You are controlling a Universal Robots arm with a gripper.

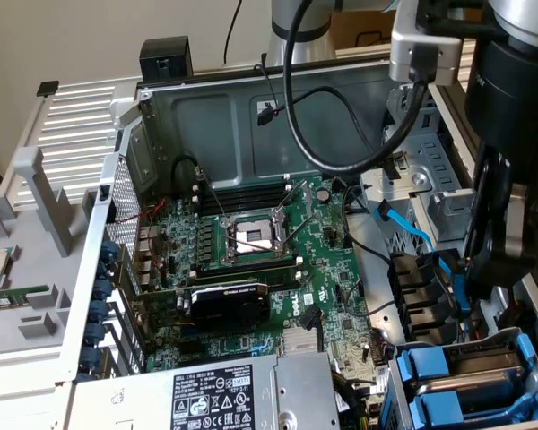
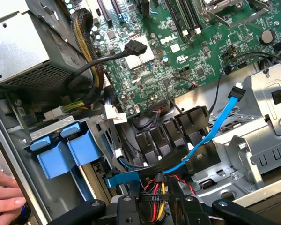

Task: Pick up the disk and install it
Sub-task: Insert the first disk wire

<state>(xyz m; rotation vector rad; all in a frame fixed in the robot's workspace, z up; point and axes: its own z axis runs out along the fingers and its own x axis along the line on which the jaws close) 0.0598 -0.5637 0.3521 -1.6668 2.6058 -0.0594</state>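
No drive with a white label shows in either view, so the disk is hidden or out of view. Two blue plastic frames (image 1: 435, 372) sit stacked in the drive cage (image 1: 520, 354) at the case's near corner on the exterior view's right. They appear again in the wrist view as blue frames (image 2: 61, 152). I cannot tell what they carry. My gripper (image 1: 495, 273) hangs open above the black cable clips, a little behind that cage. In the wrist view my gripper (image 2: 157, 211) holds nothing, and red, yellow and black wires lie beyond the gap.
A person's hand (image 2: 4, 194) rests at the case edge beside the blue frames. A blue data cable (image 2: 220, 122) crosses the black clips. The silver power supply (image 1: 215, 394) fills the near side, and the green motherboard (image 1: 251, 260) lies in the middle.
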